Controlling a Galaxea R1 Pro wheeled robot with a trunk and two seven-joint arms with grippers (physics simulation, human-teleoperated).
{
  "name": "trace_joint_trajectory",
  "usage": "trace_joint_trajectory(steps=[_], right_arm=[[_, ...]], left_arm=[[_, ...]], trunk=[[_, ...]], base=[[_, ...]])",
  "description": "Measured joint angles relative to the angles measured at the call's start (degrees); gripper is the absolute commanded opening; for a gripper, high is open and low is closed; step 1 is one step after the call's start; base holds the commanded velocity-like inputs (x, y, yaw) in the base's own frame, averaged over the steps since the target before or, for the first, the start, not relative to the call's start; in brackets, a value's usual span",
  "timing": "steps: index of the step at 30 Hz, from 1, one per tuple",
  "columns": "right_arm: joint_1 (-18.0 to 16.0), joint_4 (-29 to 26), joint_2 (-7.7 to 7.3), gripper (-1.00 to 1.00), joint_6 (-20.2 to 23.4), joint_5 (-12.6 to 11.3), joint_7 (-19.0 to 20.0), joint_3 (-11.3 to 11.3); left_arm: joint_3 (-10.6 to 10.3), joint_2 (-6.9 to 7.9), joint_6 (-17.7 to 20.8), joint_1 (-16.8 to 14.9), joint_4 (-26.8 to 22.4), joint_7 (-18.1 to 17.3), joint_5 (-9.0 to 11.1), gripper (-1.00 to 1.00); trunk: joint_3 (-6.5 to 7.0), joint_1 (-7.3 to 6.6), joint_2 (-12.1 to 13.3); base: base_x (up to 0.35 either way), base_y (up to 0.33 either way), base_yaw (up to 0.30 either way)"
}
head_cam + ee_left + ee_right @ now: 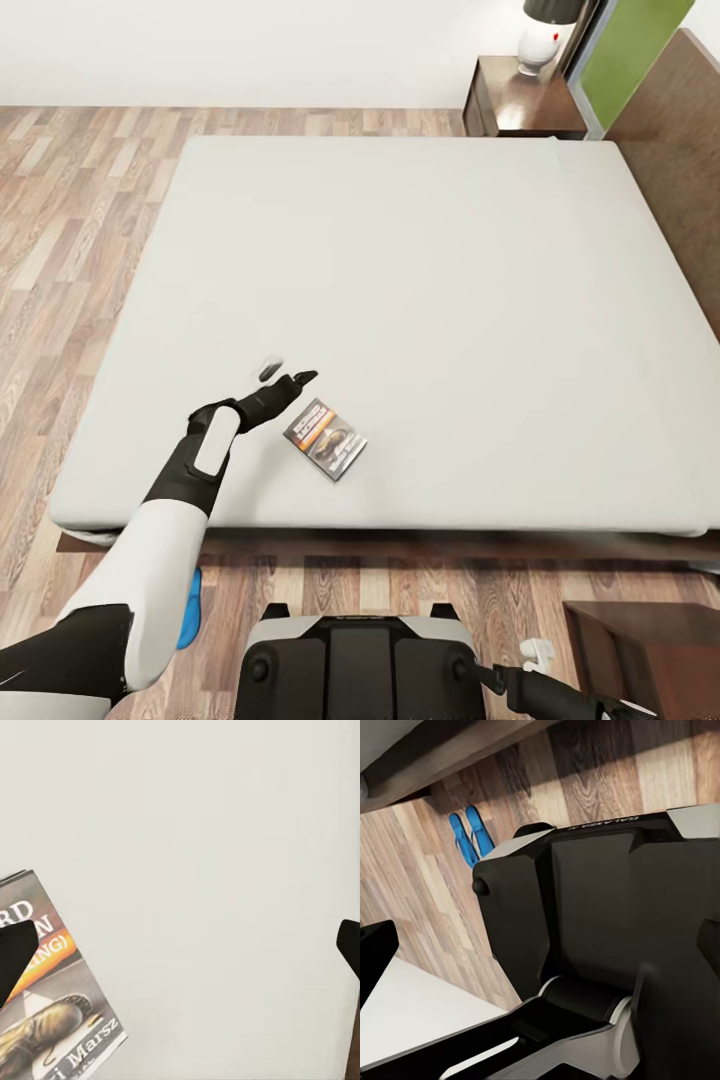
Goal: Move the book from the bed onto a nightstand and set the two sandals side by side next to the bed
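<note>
The book [325,439] lies flat on the bed's pale mattress [420,280], near its front edge. My left gripper [287,374] hovers open just beyond the book, up and to the left of it, holding nothing. In the left wrist view the book [60,1005] sits under one dark fingertip [15,960], and the left gripper [180,956] has its fingers spread wide over bare mattress. Two blue sandals [471,834] lie side by side on the floor by the bed frame. One sandal [190,610] peeks out behind my left arm. My right gripper [540,952] is open and empty, low beside my base.
A dark nightstand [520,100] with a white lamp [545,35] stands at the bed's far right corner. Another dark cabinet [640,650] is at the near right. My black base [355,665] is a little back from the bed's front edge. Wood floor [70,220] runs along the left.
</note>
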Motion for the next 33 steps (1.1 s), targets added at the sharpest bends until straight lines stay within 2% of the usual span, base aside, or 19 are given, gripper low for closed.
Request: trace_joint_trajectory(steps=[5,7,12,17,33], right_arm=[[0.0,0.0,0.00,1.00,0.0,0.0,0.0,0.0],[0.0,0.0,-0.01,1.00,0.0,0.0,0.0,0.0],[0.0,0.0,0.00,1.00,0.0,0.0,0.0,0.0],[0.0,0.0,0.00,1.00,0.0,0.0,0.0,0.0],[0.0,0.0,0.00,1.00,0.0,0.0,0.0,0.0]], left_arm=[[0.1,0.91,-0.8,0.0,-0.3,0.9,-0.3,1.00],[0.1,2.14,-3.5,0.0,-0.4,2.5,-0.3,1.00],[0.1,3.02,-7.0,0.0,-0.5,6.4,-0.3,1.00],[0.0,3.03,-7.6,0.0,-0.5,7.2,0.0,1.00],[-0.5,2.49,-7.3,0.0,-0.5,7.0,0.2,1.00]], trunk=[[-0.45,0.00,0.0],[-0.63,0.00,0.0],[-1.09,0.00,0.0],[-1.54,0.00,0.0],[-2.99,0.00,0.0]], base=[[0.000,0.000,0.000],[0.000,0.000,0.000],[0.000,0.000,0.000],[0.000,0.000,0.000],[0.000,0.000,0.000]])
